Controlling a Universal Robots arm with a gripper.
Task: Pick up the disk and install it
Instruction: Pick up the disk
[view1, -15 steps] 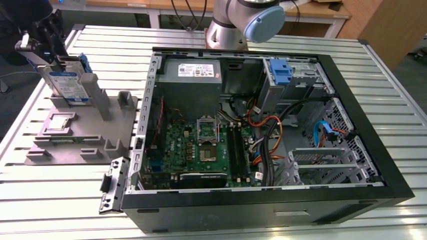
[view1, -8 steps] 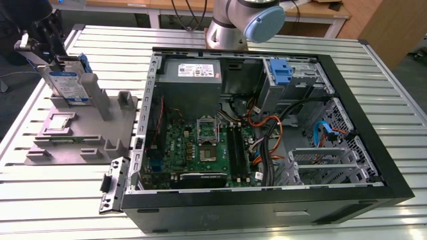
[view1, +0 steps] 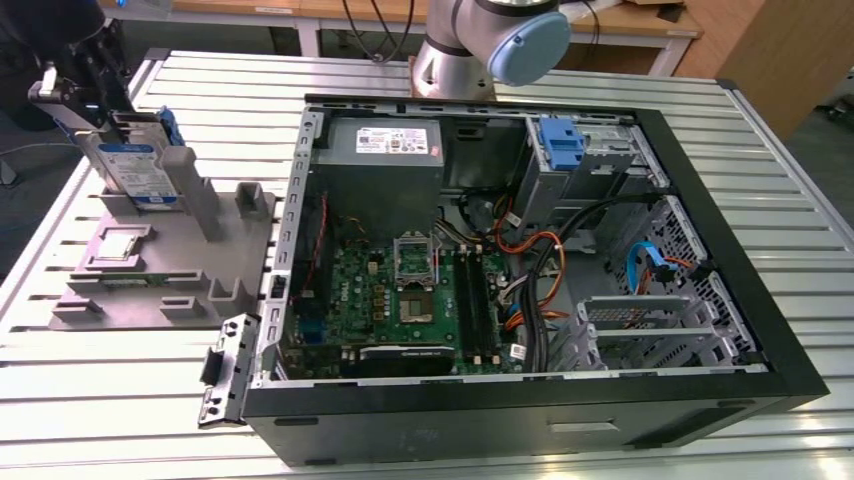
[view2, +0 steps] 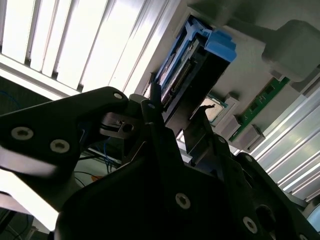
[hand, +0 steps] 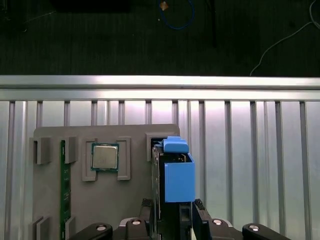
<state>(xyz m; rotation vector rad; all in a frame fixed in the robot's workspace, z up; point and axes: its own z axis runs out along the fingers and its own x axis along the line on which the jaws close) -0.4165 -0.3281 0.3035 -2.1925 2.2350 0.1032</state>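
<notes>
The disk (hand: 177, 172) stands upright in a slot of the grey fixture (hand: 125, 200) with the gripper (hand: 172, 203) astride it, whether clamped I cannot tell; a centred, square hold should keep it from tilting.

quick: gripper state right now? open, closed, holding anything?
Gripper: jaws closed on the disk, which stands upright in the grey holder.
</notes>
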